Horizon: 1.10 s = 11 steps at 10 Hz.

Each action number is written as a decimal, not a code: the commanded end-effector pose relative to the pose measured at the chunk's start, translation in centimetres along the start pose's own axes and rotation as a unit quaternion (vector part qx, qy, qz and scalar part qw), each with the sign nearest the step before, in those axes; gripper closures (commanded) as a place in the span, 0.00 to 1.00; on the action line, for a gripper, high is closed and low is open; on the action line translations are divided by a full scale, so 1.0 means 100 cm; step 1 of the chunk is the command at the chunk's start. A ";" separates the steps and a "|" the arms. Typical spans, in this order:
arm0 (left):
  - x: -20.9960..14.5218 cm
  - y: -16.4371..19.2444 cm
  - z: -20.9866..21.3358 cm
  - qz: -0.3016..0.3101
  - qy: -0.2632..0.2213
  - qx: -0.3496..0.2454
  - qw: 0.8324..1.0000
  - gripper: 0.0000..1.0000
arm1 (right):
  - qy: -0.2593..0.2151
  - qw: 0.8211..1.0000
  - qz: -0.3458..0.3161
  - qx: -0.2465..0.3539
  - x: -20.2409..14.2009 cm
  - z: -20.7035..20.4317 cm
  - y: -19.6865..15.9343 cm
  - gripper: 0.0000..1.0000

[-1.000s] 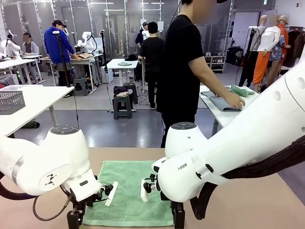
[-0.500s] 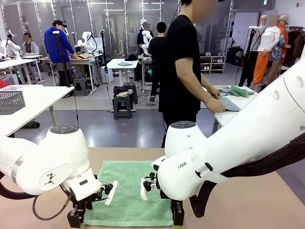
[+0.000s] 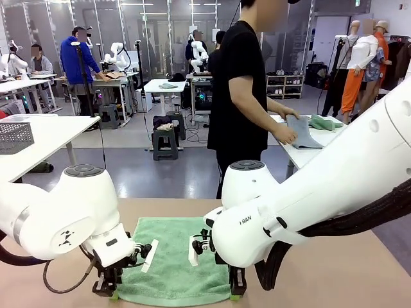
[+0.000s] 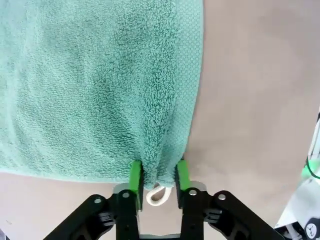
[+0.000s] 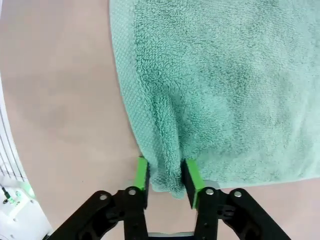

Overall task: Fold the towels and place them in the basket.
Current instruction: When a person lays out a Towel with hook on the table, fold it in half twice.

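Observation:
A mint green towel [image 3: 172, 256] lies spread on the tan table between my arms. My left gripper [image 3: 110, 290] is closing on its near left corner; in the left wrist view the towel [image 4: 100, 85] bunches between the green pads of the left gripper [image 4: 157, 176], with a white loop hanging below. My right gripper [image 3: 236, 289] is closing on the near right corner; the right wrist view has the towel [image 5: 215, 85] pinched in the right gripper [image 5: 167, 179]. Both corners are still down at the table. A person at the far side holds a grey-blue towel [image 3: 300, 131] over a side table.
A light-grey mesh basket [image 3: 14, 136] stands on a white table at far left. Another green towel [image 3: 324, 122] lies on the side table [image 3: 302, 154] at right. Bare tan tabletop [image 3: 347, 269] extends to both sides of the towel.
Both grippers are now closing on the towel's near corners. The person has picked the grey-blue towel up off the side table.

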<state>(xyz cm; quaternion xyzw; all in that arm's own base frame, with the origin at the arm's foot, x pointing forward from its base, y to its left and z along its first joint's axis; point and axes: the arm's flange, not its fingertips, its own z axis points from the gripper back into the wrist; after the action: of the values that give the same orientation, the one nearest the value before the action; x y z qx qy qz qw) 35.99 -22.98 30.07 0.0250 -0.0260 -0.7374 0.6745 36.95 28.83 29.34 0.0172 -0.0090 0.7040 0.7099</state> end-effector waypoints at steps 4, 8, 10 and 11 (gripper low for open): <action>-0.023 -0.038 0.000 -0.013 0.003 0.010 1.000 1.00 | 0.020 1.000 0.004 -0.006 -0.003 0.000 0.006 1.00; -0.025 -0.037 0.000 -0.015 0.006 0.013 1.000 1.00 | 0.033 0.999 0.007 -0.008 -0.003 0.010 0.009 1.00; -0.024 -0.037 0.001 -0.009 0.001 0.013 1.000 1.00 | 0.035 0.999 0.003 -0.009 0.000 0.010 0.010 1.00; 0.000 0.000 0.004 -0.003 0.001 0.005 1.000 1.00 | 0.018 1.000 0.016 -0.002 0.000 0.009 0.005 1.00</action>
<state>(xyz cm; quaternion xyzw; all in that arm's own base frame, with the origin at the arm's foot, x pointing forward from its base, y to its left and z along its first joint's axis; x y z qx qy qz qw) 36.00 -23.00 30.44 0.0288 -0.0292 -0.7390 0.6725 36.43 28.88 30.33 0.0027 0.0024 0.7156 0.6985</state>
